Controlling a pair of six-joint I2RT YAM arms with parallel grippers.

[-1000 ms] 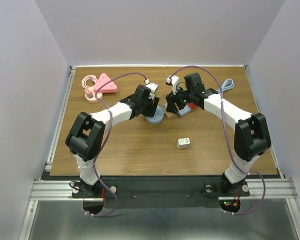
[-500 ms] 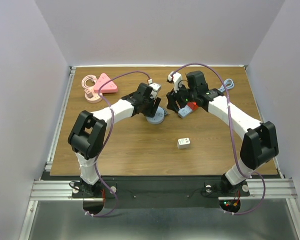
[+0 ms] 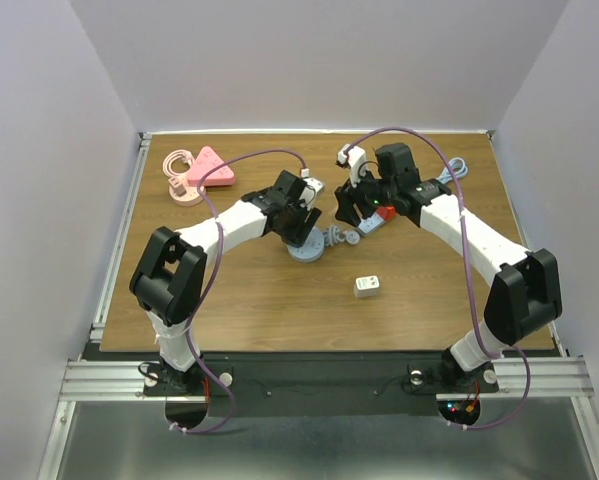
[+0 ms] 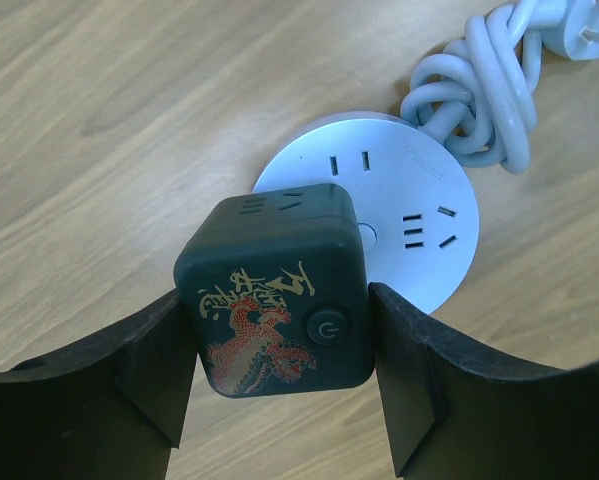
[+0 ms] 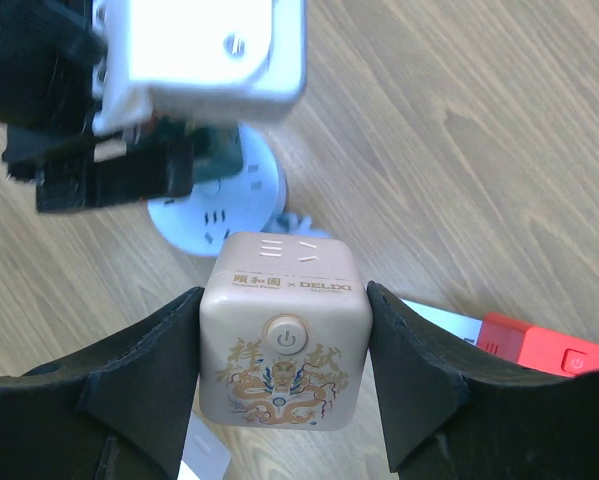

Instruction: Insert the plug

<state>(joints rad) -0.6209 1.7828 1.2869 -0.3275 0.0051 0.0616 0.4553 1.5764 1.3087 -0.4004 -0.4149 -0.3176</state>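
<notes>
I had the left arm reached forward and bent in toward the middle of the table (image 3: 269, 300), wrist turned down. The left gripper (image 4: 281, 372) was pinching a dark green cube (image 4: 274, 285) by its two sides, both fingers (image 4: 154, 370) flat against it. The cube sat over the near-left edge of the round white socket base (image 4: 419, 215); I could not tell whether it was seated or only above it. A coiled grey cord (image 4: 484, 90) lay just to the right of the base.

The right arm stretched forward and folded leftward, so the two wrists were close together. The right gripper (image 5: 284, 400) was clamped on a beige cube (image 5: 284, 330), held clear of the wood, near the base. A red block (image 5: 549, 355) lay just beside it. A small white cube (image 3: 367, 287) rested nearer the arm bases, and a pink triangular strip (image 3: 207, 167) lay well apart at the far left.
</notes>
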